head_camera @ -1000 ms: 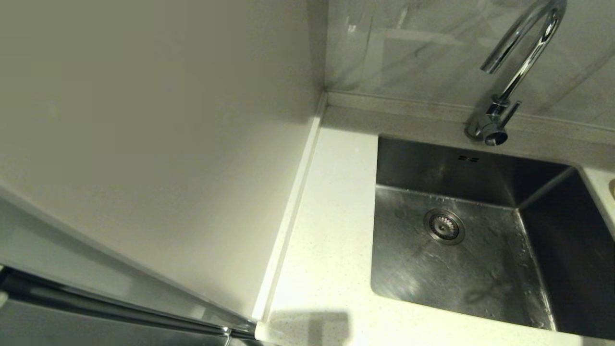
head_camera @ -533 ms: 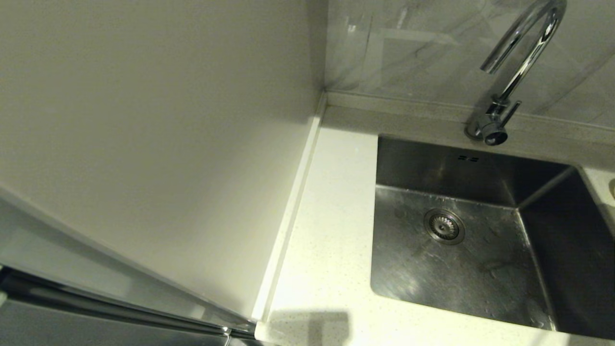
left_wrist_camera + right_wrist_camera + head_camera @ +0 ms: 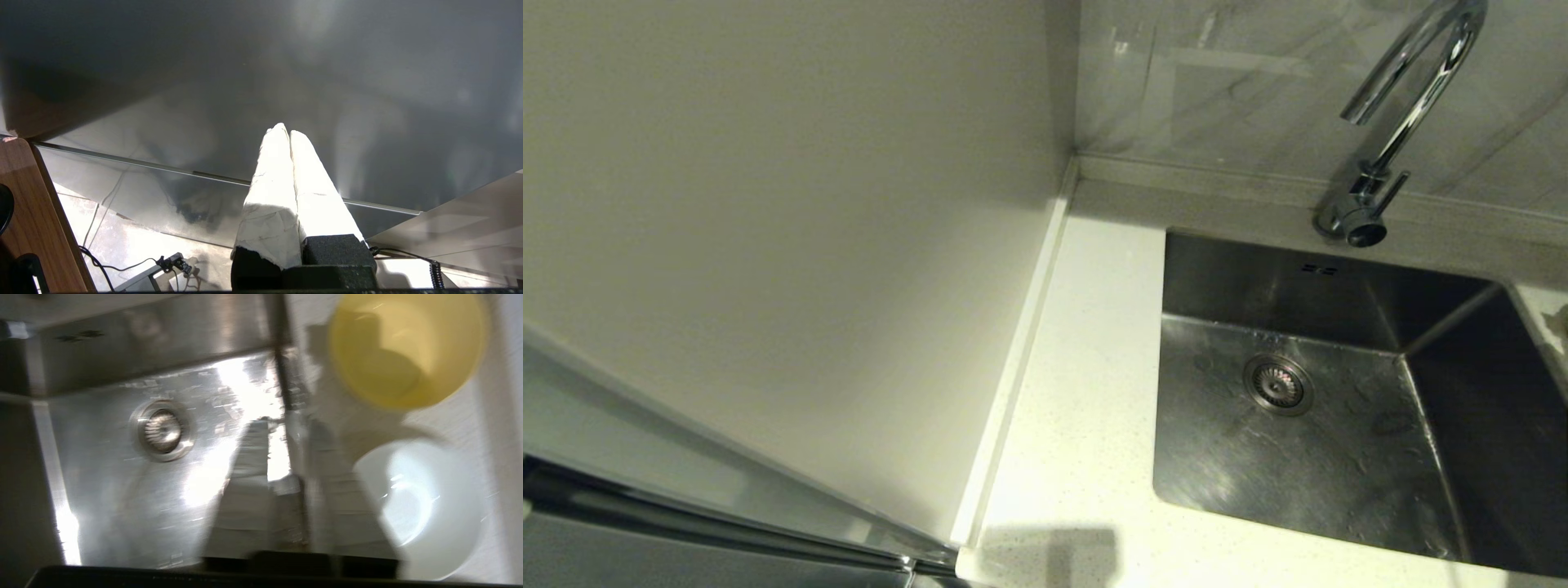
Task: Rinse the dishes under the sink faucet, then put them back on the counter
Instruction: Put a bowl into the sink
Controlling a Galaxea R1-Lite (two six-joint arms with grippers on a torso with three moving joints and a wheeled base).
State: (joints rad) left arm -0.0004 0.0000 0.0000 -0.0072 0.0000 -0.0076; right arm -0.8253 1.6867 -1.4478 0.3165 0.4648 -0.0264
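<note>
On the tabletop (image 3: 445, 412) beside the sink (image 3: 122, 465), two bowls (image 3: 404, 347) are approached by the right gripper (image 3: 282, 420), jaws slightly spread for a rim pinch.

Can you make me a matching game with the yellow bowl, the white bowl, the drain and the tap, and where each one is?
Things:
1. yellow bowl
2. white bowl
3. drain strainer
4. faucet

Places:
A. in the floor of the sink
B. on the counter, beside the yellow bowl
C. on the counter, beside the sink's edge, farther from the right pincer
D. standing behind the sink, by the wall

Pairs: 1-C, 2-B, 3-A, 4-D
</note>
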